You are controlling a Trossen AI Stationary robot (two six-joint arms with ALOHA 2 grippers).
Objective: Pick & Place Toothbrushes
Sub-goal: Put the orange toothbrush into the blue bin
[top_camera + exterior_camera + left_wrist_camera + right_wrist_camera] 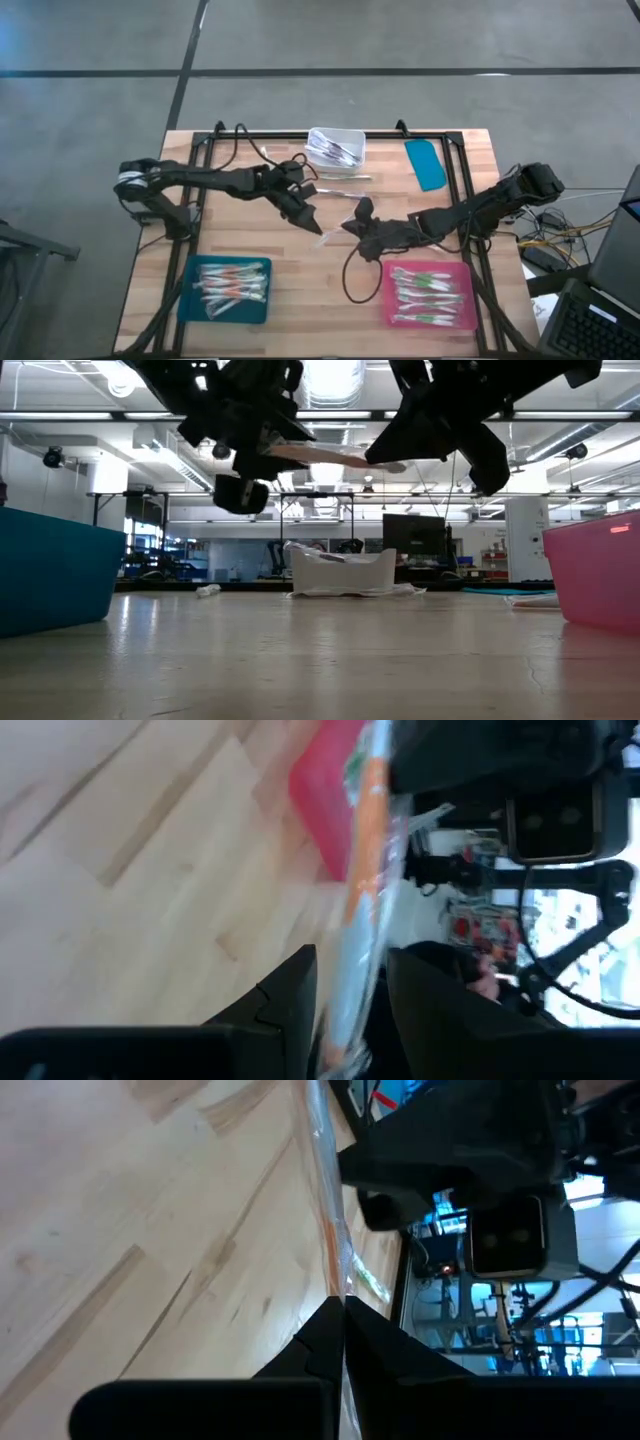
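One toothbrush [330, 457] in a clear wrapper with orange accents hangs above the table's middle, between my two grippers. My left gripper [312, 222] is part open around one end and my right gripper [352, 226] is shut on the other. In the left wrist view the toothbrush [365, 850] runs out from between the fingers. In the right wrist view the toothbrush [335, 1245] runs on toward the left gripper. More toothbrushes lie in the white bin [335, 147], the teal tray [228, 290] and the pink tray [432, 296]. My left gripper has the toothbrush's near end [345, 1005] between its two part-open fingers, and the stick runs on past the fingertips, roughly along them. The toothbrush is clear of the table and about level. My right gripper pinches the thin wrapper end [338, 1285] at its fingertips, coming from the table's right side.
Two loose toothbrushes lie on the table in front of the white bin. A flat teal lid [425, 163] lies at the far right. A black frame [300, 135] runs around the work area, and a cable [350, 280] loops near the pink tray.
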